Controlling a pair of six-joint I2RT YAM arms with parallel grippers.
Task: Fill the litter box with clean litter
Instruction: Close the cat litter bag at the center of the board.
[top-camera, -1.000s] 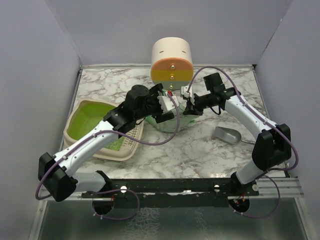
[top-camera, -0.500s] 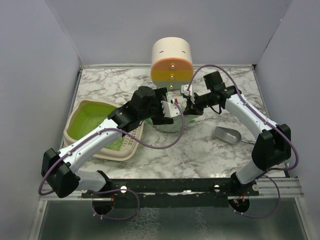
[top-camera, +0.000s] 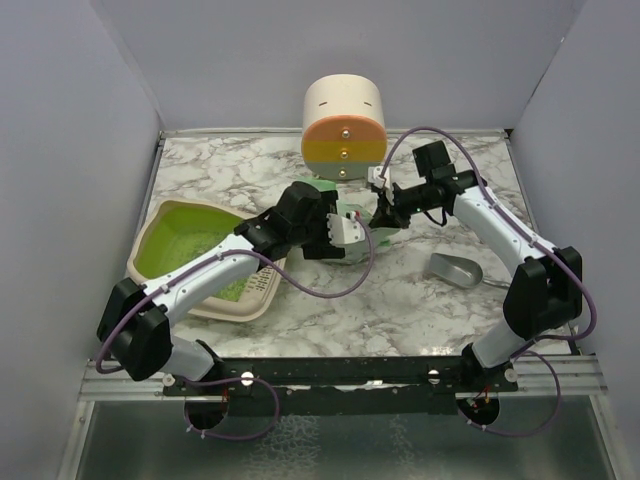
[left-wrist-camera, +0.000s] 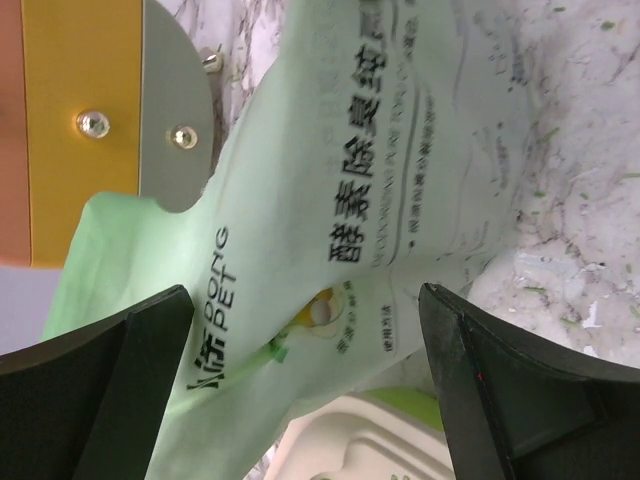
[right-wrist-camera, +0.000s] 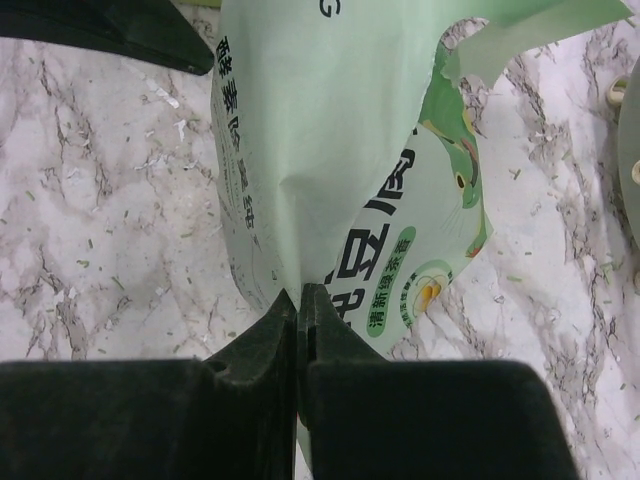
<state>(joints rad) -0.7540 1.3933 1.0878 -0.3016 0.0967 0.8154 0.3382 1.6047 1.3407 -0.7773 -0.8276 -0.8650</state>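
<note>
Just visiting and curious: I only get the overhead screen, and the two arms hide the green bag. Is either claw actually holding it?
Observer: Yes. The right wrist camera shows the right gripper pinched shut on a fold of the bag.
Operator: And the other one?
Observer: The left wrist camera shows the left gripper wide open, its fingers on either side of the bag, not clamped on it.
Operator: Is the tabletop clean around it?
Observer: Not quite. Up close, tiny specks are scattered over the marble table.
</note>
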